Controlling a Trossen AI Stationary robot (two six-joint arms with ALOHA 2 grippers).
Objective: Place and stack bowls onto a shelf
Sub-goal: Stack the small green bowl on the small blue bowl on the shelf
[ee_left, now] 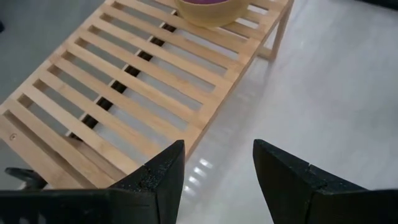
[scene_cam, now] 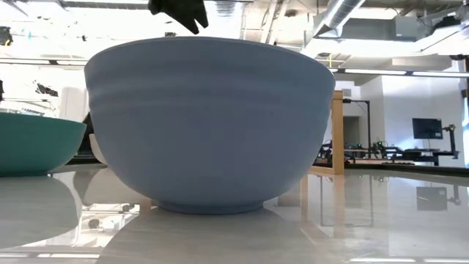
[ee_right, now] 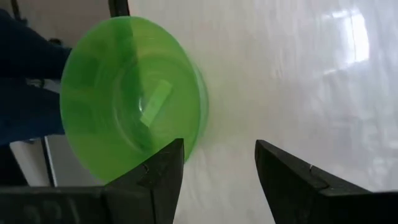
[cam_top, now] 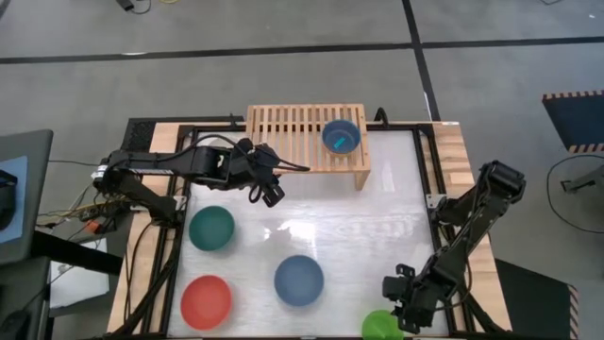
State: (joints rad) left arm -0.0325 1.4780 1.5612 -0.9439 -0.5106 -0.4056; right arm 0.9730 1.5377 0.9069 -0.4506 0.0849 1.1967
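High view: glossy white table (cam_top: 377,203) | grey floor (cam_top: 283,57) | left hand (cam_top: 267,184) released | right hand (cam_top: 401,300) released beside green bowl (cam_top: 379,326)

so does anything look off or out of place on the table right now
One thing: the green bowl sits at the very near edge of the table, by the right gripper, whose fingers are open; in the right wrist view it looks tipped rather than flat. The teal bowl, red bowl and dark blue bowl sit upright.
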